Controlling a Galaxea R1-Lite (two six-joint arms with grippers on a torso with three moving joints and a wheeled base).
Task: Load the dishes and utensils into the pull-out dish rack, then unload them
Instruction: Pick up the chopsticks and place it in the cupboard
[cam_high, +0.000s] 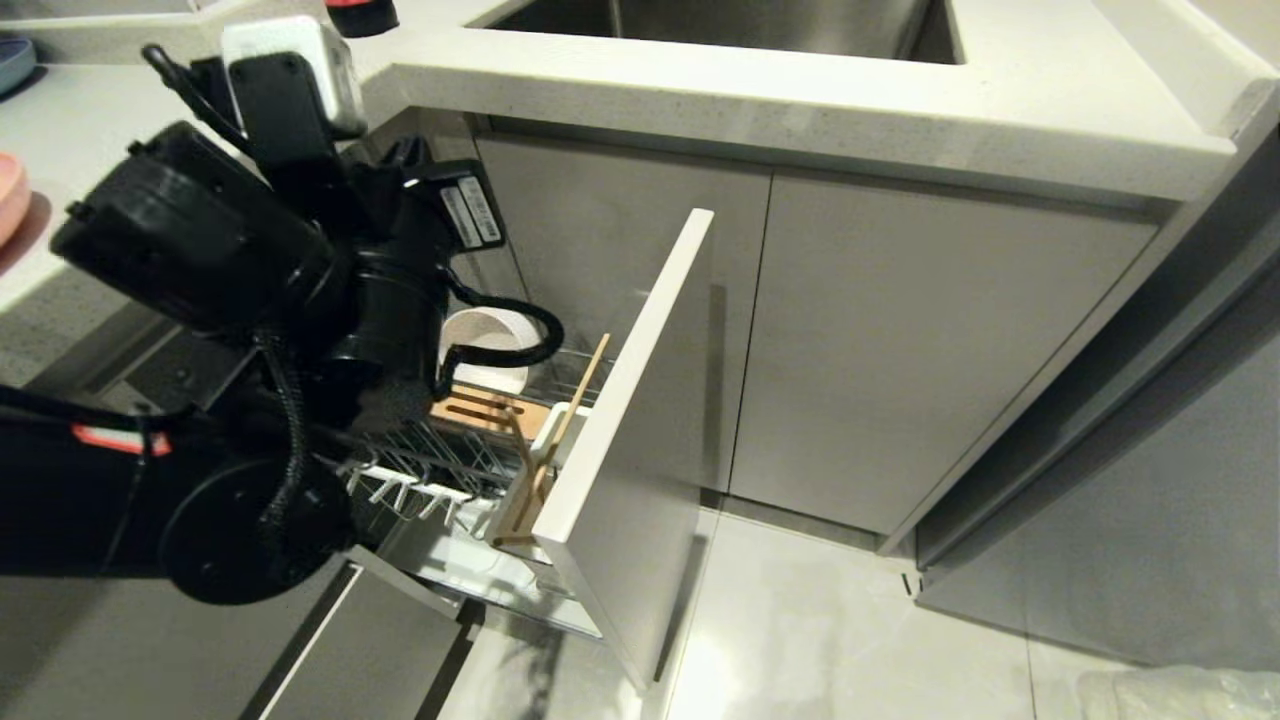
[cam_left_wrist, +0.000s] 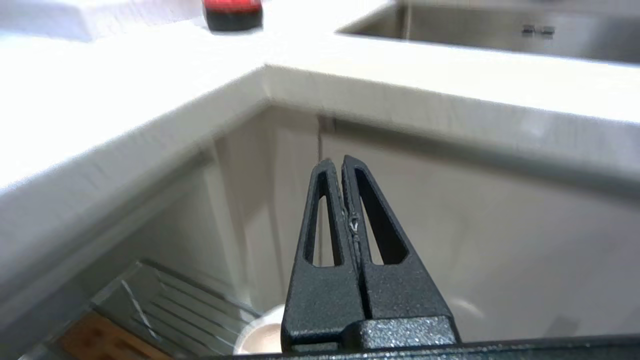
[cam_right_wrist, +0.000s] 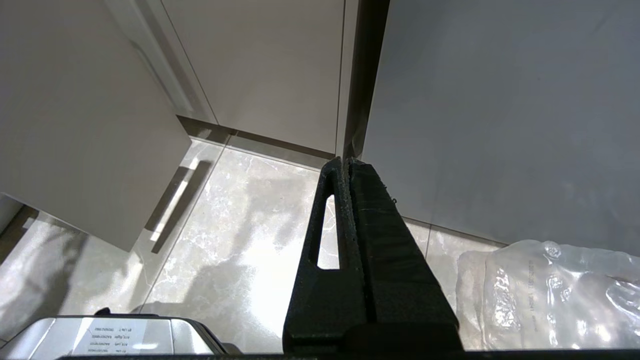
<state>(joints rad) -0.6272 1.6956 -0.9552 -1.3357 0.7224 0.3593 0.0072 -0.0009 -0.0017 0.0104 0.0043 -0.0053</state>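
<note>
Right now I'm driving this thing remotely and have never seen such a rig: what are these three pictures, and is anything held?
It is a two-armed robot. The head view looks down at a pull-out dish rack drawn from the cabinet, holding a cream-white bowl and wooden chopsticks in the white cup. The black bulk at left is the left arm. The other two views sit behind each tool. The left tool is shut on nothing, above the bowl. The right tool, parked over the floor, is shut and empty.

Head camera looks down on the pull-out dish rack (cam_high: 480, 450); left wrist camera shares its bowl (cam_left_wrist: 260, 332); right wrist camera faces floor.
</note>
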